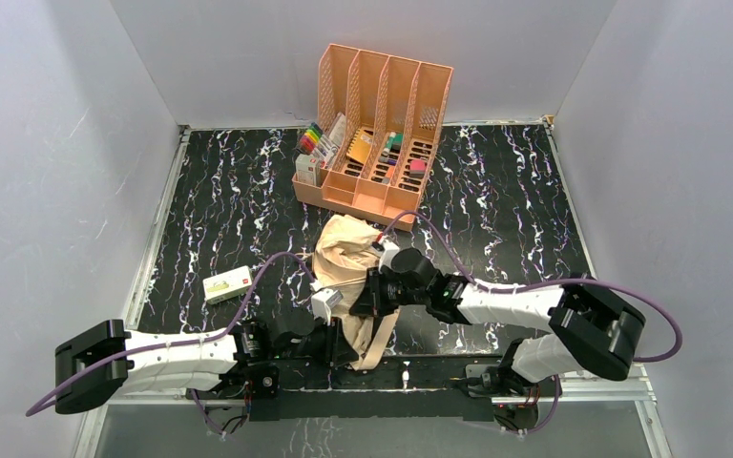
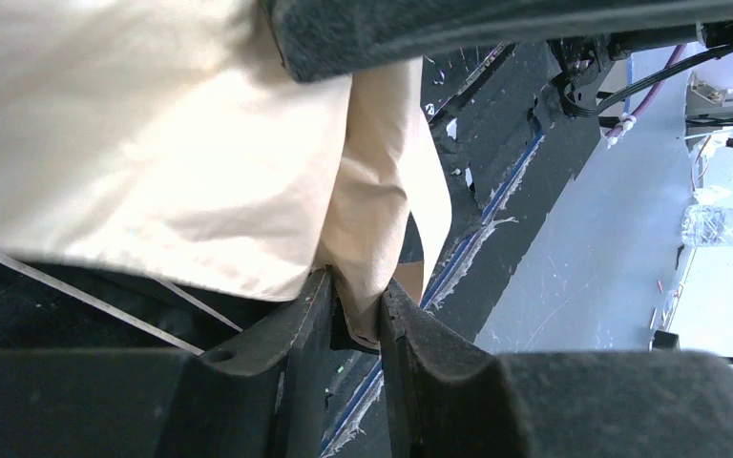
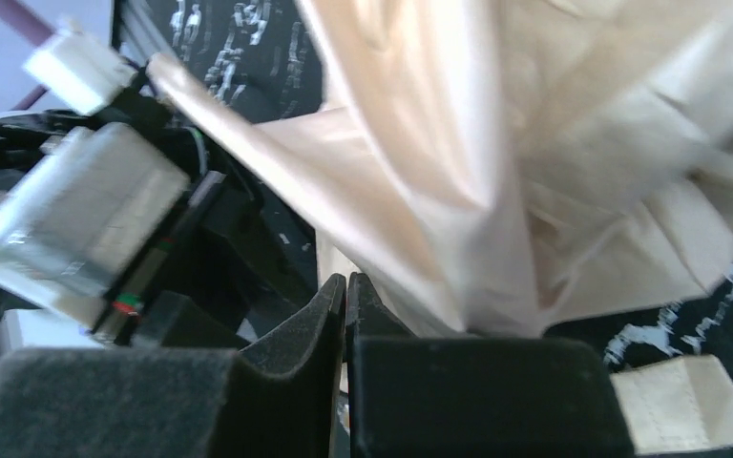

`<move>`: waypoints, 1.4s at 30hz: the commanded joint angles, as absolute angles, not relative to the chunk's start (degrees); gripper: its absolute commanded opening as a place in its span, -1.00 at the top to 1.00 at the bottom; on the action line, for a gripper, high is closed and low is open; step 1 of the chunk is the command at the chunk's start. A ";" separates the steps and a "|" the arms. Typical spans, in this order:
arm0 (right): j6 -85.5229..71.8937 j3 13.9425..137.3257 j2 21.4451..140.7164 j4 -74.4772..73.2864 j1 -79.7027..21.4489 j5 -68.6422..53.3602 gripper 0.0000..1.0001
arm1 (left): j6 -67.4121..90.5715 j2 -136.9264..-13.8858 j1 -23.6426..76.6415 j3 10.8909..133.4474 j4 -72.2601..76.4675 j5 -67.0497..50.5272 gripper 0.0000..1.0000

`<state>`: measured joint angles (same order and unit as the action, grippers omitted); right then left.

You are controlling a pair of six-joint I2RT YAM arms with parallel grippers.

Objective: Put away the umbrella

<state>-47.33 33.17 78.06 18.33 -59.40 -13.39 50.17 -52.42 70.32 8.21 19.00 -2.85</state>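
A cloth bag lies as a crumpled tan bundle on the black marbled table, near the front middle. Its tan cloth fills the left wrist view [image 2: 153,143] and the right wrist view [image 3: 534,143]. Thin cords show beside the cloth in the left wrist view. I cannot see the umbrella's handle. My left gripper [image 1: 336,336] is partly open around a hanging fold of the cloth [image 2: 356,286]. My right gripper [image 1: 370,298] sits on the bundle's near right side. Its jaws are pressed together [image 3: 345,279] where the cloth folds gather.
A peach file organizer [image 1: 372,134] with pens and small items stands at the back middle. A small cream box [image 1: 228,284] lies at the left. A purple cable runs from each arm. White walls close three sides. The table's front rail [image 1: 420,377] is just below the grippers.
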 commanded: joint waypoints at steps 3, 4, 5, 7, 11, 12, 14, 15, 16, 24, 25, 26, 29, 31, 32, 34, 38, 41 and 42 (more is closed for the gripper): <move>-50.25 29.51 81.46 25.89 -59.74 -7.77 0.78 | 49.63 -52.78 70.92 9.30 18.72 -2.15 0.53; -50.19 29.19 82.88 27.19 -59.76 -7.67 0.78 | 49.39 -53.09 70.99 9.51 18.65 -2.39 0.51; -50.26 28.79 84.18 28.43 -59.77 -7.71 0.78 | 49.04 -53.31 71.09 9.90 18.48 -2.70 0.44; -50.34 28.05 86.25 30.41 -59.83 -7.58 0.79 | 48.52 -53.32 71.39 10.70 17.76 -2.79 0.29; -50.26 26.90 88.92 30.83 -59.85 -6.78 0.81 | 47.64 -50.86 71.87 13.01 13.44 -1.20 -0.01; -50.34 26.51 89.37 30.64 -59.85 -6.40 0.81 | 47.41 -49.51 71.89 14.03 11.49 -0.84 -0.10; -50.78 25.56 90.06 29.98 -59.85 -5.56 0.82 | 47.09 -46.41 71.89 15.98 6.80 3.67 -0.39; -50.94 25.11 90.43 29.97 -59.85 -5.40 0.82 | 47.02 -44.69 71.89 16.92 4.43 5.61 -0.50; -51.05 24.75 90.75 30.03 -59.85 -5.26 0.82 | 46.88 -43.04 71.89 17.75 2.21 7.23 -0.58; -51.75 22.89 92.42 30.97 -59.85 -5.23 0.82 | 47.97 -38.07 71.76 33.02 -21.12 27.02 -0.85; -51.81 22.74 92.38 31.06 -59.85 -5.29 0.82 | 47.11 -38.78 71.57 35.40 -22.76 29.21 -0.90; -51.78 22.64 92.42 31.11 -59.85 -5.34 0.82 | 45.89 -39.74 71.13 37.58 -24.14 31.04 -0.95; -51.73 22.67 92.53 31.18 -59.85 -5.51 0.82 | 39.84 -44.98 64.79 43.71 -24.69 29.79 -0.97; -51.48 22.98 92.83 31.12 -59.85 -5.93 0.82 | 34.95 -49.09 54.17 46.74 -22.16 20.00 -0.97; -51.47 23.02 92.87 31.11 -59.85 -6.07 0.82 | 33.65 -51.00 47.65 47.70 -20.53 14.06 -0.97; -51.37 23.08 92.79 30.97 -59.85 -6.30 0.82 | 32.10 -55.59 36.20 49.87 -16.90 0.58 -0.97; -51.05 23.18 92.14 30.13 -59.87 -6.20 0.82 | 30.60 -66.03 26.20 55.01 -12.81 -15.20 -0.95; -50.74 23.36 91.88 29.65 -59.93 -6.23 0.82 | 30.60 -71.85 24.43 57.15 -9.97 -21.37 -0.96; -50.69 23.38 91.76 29.62 -59.94 -6.20 0.82 | 30.73 -73.16 24.29 57.33 -8.21 -23.68 -0.95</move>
<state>-52.71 24.51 90.80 35.68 -59.51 -7.46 32.93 -69.89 25.32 54.11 -13.19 -7.40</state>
